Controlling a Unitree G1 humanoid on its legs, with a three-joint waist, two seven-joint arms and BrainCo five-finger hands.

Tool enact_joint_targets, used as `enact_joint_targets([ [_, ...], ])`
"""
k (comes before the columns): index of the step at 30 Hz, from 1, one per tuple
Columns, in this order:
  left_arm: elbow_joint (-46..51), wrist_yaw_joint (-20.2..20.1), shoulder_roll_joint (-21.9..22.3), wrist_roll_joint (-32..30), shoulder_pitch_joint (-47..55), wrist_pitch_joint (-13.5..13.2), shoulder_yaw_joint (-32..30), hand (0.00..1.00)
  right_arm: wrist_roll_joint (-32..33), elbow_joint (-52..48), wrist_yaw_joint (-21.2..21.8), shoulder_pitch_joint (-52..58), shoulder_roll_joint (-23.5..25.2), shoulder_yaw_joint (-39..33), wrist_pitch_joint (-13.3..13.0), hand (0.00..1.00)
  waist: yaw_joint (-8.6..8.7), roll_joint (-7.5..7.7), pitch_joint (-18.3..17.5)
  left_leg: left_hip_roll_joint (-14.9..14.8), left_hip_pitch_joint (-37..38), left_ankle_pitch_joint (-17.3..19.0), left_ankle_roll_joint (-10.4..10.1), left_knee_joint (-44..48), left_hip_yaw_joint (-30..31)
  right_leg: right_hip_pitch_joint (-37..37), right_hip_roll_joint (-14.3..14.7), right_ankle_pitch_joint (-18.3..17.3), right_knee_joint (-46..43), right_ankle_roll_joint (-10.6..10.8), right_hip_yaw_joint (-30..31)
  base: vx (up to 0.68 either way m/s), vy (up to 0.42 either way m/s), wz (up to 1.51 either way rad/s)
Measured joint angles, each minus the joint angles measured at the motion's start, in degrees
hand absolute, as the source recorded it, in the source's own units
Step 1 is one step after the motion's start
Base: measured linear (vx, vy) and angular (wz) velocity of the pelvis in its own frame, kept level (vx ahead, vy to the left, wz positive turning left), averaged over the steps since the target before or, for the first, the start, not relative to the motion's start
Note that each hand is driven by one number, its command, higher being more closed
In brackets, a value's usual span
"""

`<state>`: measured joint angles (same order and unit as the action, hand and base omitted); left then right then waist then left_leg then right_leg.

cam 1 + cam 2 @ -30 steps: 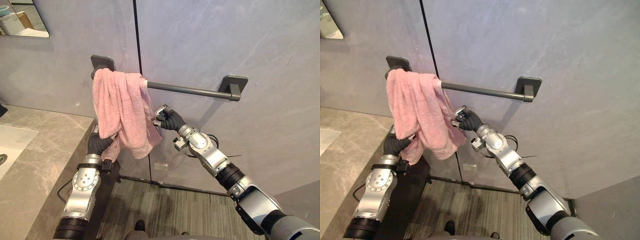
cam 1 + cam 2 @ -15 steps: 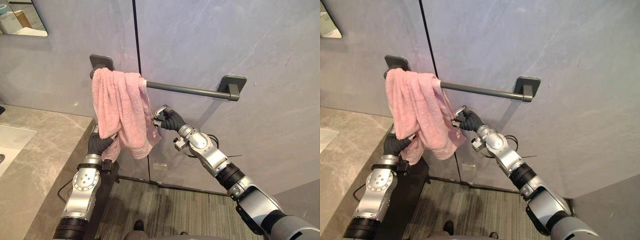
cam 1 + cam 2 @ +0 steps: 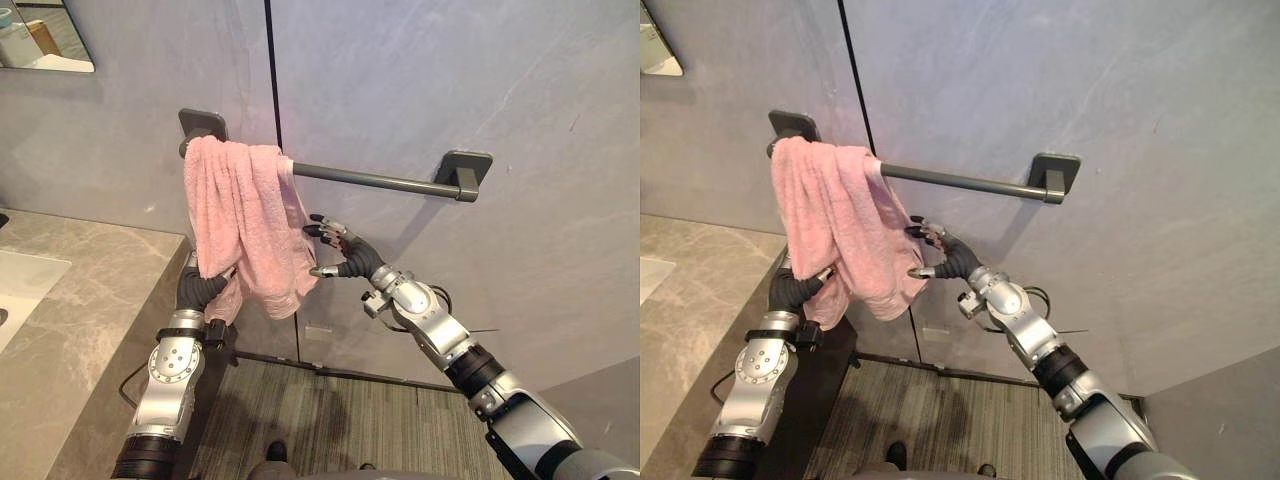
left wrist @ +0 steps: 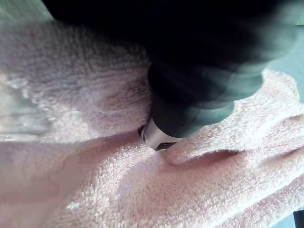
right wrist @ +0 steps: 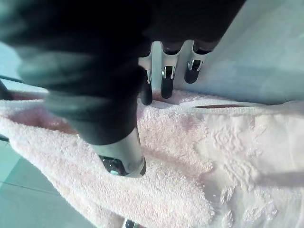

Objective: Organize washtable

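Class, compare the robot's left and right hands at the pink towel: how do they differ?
The right hand is open, fingers spread; the left hand is buried in folds of the pink towel. The right hand sits at the towel's right edge; the left hand comes up under its lower left. Both meet the towel hanging on the rail.

Soft, even light across the wall (image 3: pixel 450 80). The towel bar (image 3: pixel 370 180) casts a faint shadow just beneath itself. The towel (image 4: pixel 95 180) is bright, darker in folds below the bar.
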<state>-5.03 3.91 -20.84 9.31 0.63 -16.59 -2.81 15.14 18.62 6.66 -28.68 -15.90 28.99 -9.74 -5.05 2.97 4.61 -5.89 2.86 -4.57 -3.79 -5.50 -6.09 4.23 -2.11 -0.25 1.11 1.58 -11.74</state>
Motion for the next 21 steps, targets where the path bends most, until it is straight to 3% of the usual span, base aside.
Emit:
enact_joint_targets([
  [21, 0.01, -0.03, 0.36, 0.11, 0.39, -0.02, 0.01, 1.0, 1.33, -1.94, 0.97, -3.1, 0.53, 0.24, 0.06, 0.0, -0.31, -0.23, 0.24, 0.02, -0.16, 0.0, -0.02, 0.02, 0.26, 0.01, 0.0, 0.0, 0.16, -0.01, -0.26, 0.0, 0.0, 0.0],
])
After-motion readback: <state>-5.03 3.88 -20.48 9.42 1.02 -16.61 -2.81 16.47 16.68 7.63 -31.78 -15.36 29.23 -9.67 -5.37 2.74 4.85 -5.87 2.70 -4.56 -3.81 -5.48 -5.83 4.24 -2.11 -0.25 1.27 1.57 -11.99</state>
